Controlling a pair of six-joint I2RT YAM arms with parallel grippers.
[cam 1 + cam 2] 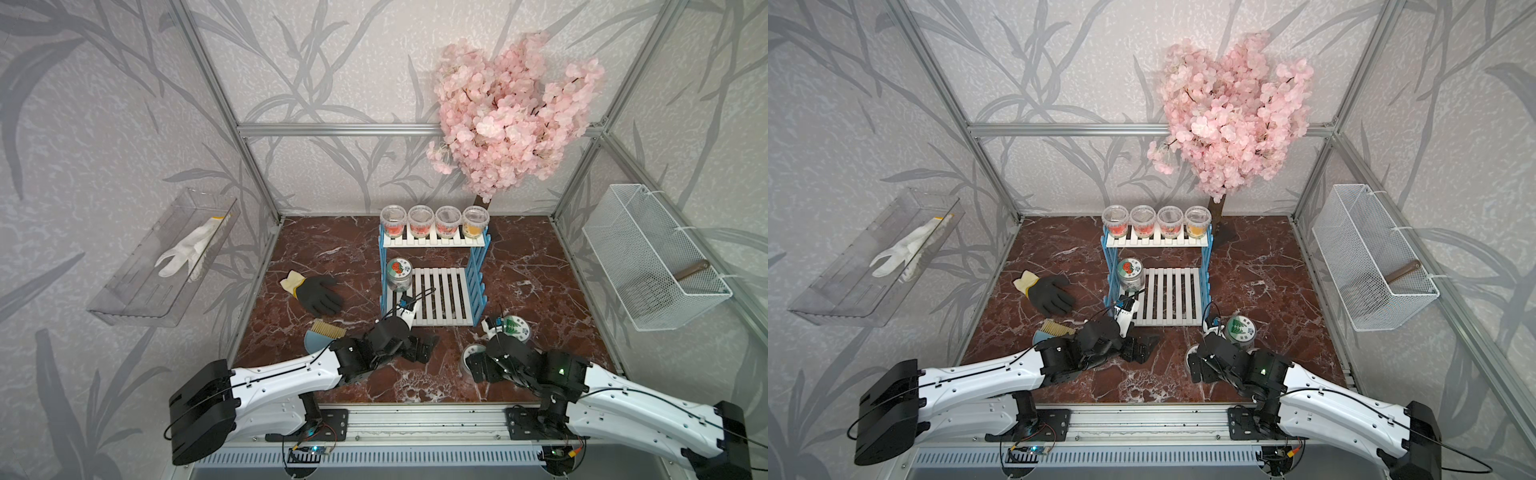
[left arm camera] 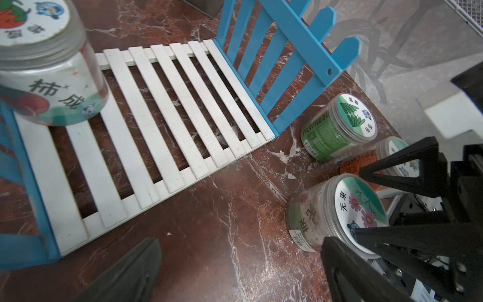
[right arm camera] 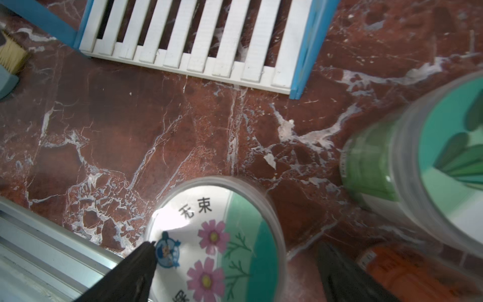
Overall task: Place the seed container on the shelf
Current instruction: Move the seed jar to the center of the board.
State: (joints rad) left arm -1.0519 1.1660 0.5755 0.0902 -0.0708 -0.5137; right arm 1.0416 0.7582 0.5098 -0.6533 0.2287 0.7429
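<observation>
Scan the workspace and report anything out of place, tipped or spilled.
Nothing looks spilled or tipped. A black glove lies loose on the tabletop left of the shelf, though a white glove sits in the clear wall tray. The green-lid jar, flower-lid jar and orange-label jar sit on the tabletop, off the shelf.

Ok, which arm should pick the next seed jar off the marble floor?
Right, I'd say: the right gripper hangs open over the clear flower-lidded jar. The left gripper, open and empty, sits by the blue-and-white slatted shelf, farther away.
</observation>
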